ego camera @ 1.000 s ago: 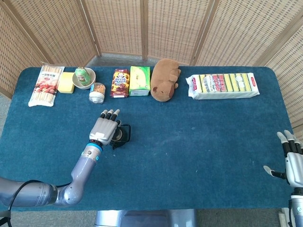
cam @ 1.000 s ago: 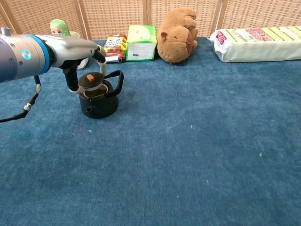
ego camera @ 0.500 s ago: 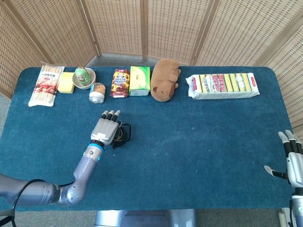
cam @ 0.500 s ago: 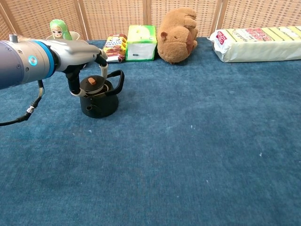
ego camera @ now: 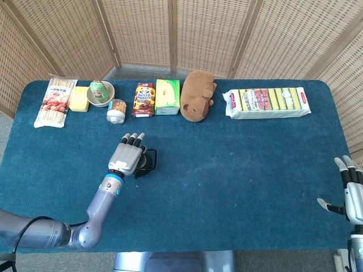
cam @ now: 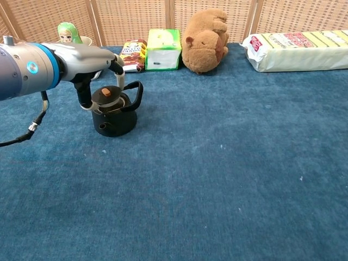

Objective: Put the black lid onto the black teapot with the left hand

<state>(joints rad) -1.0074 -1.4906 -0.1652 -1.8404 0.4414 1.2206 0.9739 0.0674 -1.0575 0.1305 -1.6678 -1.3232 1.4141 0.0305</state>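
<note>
Left hand (cam: 89,60) over the black teapot (cam: 115,115); as a second ago, the black lid (cam: 107,98) is held tilted above the rim. Fingers flank it and grip it. Lowering it onto the rim and release remain. Right hand (ego camera: 353,195) idle, fingers spread, empty.

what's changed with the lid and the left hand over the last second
The black lid has hardly moved, still tilted over the black teapot. The left hand stays over it, fingers beside the lid; it has not let go. The right hand and the back-row items have not moved.
</note>
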